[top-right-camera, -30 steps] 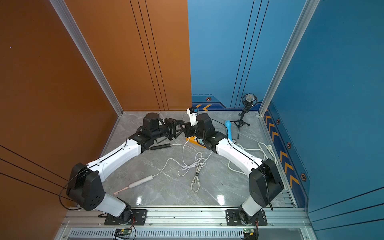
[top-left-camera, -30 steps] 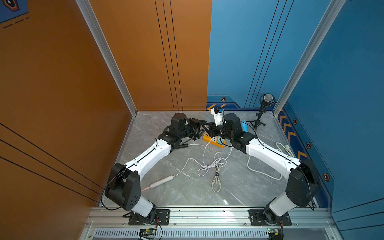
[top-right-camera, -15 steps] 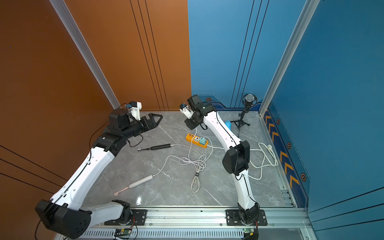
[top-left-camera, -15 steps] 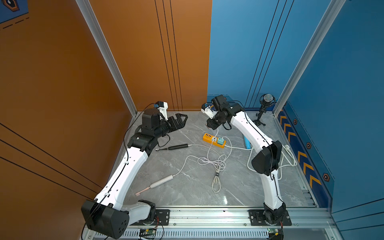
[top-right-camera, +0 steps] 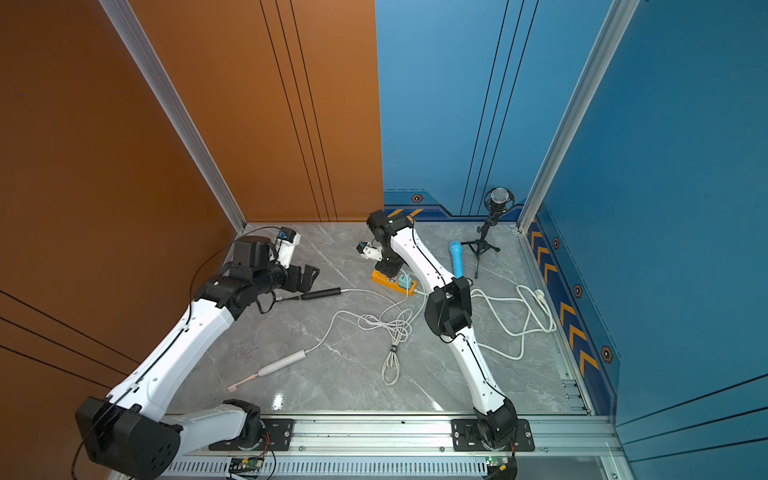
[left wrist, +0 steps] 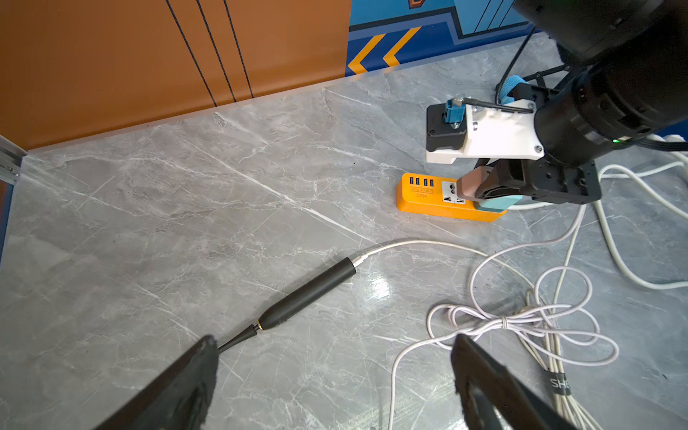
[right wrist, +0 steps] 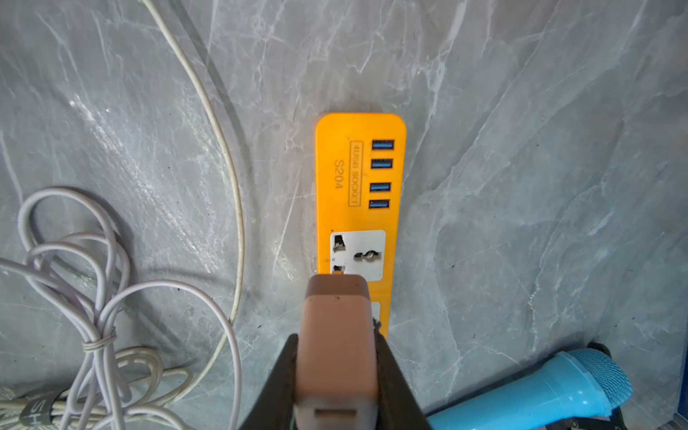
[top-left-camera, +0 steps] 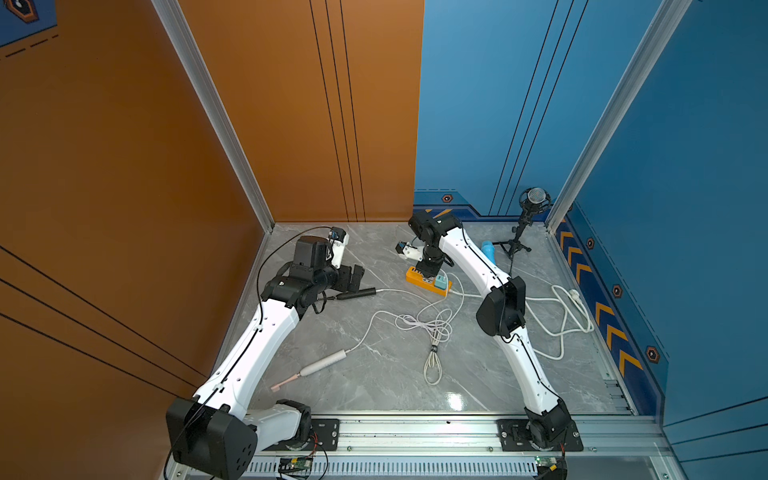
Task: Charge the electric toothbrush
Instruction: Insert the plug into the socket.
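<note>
Sprawling over the middle of the grey marble table (top-left-camera: 374,395) is a tangled white cable (top-left-camera: 428,326). Toward the back lies the orange power strip (right wrist: 346,167). My right gripper (right wrist: 337,346) sits over its socket end, fingers pinched on a pinkish-brown adapter (right wrist: 335,327); whether its prongs are in, I cannot tell. The electric toothbrush (top-left-camera: 324,363), pink-tipped, lies flat toward the front, well apart from both my grippers. My left gripper (left wrist: 335,344) hangs wide and empty near a black wand (left wrist: 309,294).
</note>
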Action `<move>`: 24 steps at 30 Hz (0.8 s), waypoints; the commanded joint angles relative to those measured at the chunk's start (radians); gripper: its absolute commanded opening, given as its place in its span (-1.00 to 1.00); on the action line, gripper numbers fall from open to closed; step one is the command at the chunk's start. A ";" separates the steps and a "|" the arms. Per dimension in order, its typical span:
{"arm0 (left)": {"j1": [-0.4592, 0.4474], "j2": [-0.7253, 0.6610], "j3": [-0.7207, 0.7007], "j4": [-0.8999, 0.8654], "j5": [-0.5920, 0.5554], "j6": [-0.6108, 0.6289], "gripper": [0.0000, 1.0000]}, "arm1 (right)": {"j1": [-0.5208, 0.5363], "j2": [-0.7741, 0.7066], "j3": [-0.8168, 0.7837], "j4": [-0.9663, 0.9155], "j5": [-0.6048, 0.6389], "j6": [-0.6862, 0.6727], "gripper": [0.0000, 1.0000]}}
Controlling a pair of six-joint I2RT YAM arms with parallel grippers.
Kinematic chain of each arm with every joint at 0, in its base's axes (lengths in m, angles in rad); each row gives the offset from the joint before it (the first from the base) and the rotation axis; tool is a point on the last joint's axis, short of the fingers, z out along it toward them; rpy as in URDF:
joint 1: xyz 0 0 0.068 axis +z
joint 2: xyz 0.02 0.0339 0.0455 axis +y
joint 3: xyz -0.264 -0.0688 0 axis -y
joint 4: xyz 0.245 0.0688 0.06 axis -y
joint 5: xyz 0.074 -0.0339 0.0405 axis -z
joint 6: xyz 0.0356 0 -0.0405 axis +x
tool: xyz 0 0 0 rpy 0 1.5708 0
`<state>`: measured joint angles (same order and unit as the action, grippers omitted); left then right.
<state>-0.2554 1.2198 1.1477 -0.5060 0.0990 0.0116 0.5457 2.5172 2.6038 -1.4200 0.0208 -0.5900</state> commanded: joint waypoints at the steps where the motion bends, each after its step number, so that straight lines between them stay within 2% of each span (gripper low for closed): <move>1: 0.003 0.000 -0.003 -0.022 -0.018 0.036 0.97 | -0.008 0.030 0.036 -0.067 -0.035 -0.028 -0.72; 12: 0.005 -0.016 -0.010 -0.023 -0.023 0.034 0.97 | -0.032 0.077 0.039 -0.009 0.006 0.059 -0.73; 21: 0.018 -0.017 -0.012 -0.023 -0.017 0.026 0.97 | -0.028 0.104 0.041 -0.005 -0.086 0.044 -0.73; 24: 0.021 -0.016 -0.015 -0.023 -0.013 0.022 0.97 | -0.018 0.125 0.042 -0.002 -0.082 0.035 -0.73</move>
<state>-0.2432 1.2190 1.1473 -0.5098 0.0933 0.0341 0.5175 2.5736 2.6442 -1.4212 -0.0265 -0.5571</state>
